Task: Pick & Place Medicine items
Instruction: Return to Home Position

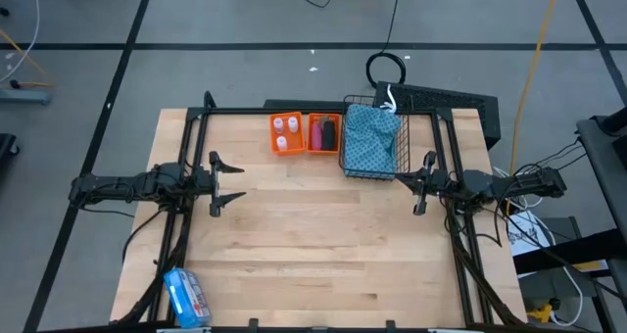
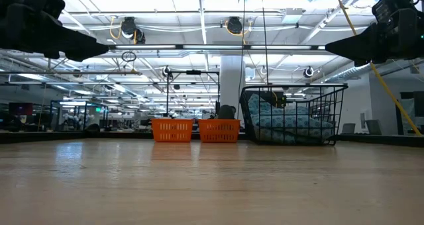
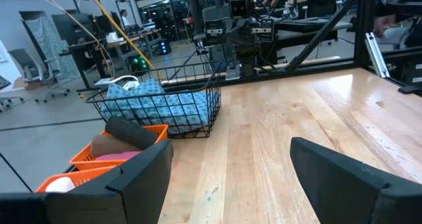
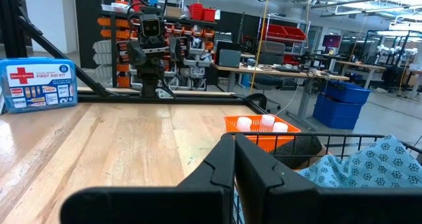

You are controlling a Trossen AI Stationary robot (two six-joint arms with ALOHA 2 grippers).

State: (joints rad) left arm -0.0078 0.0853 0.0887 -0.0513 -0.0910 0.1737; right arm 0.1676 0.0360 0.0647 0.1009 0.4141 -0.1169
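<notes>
Two robot arms face each other over a wooden table point(image 1: 313, 245). The left gripper point(image 1: 233, 183) is spread wide and empty. The right gripper point(image 1: 419, 184) is pinched together, holding nothing. Between them, towards the far edge, sit two baskets. The orange basket point(image 1: 273, 135) nearer the left gripper holds white bottles point(image 1: 285, 133). The second basket point(image 1: 324, 150) holds a pink tube point(image 3: 119, 157), a brown piece point(image 3: 105, 145) and a black bar point(image 3: 132, 133). Just beside the right gripper, a wire basket point(image 1: 343, 157) holds a blue cloth point(image 1: 372, 142).
</notes>
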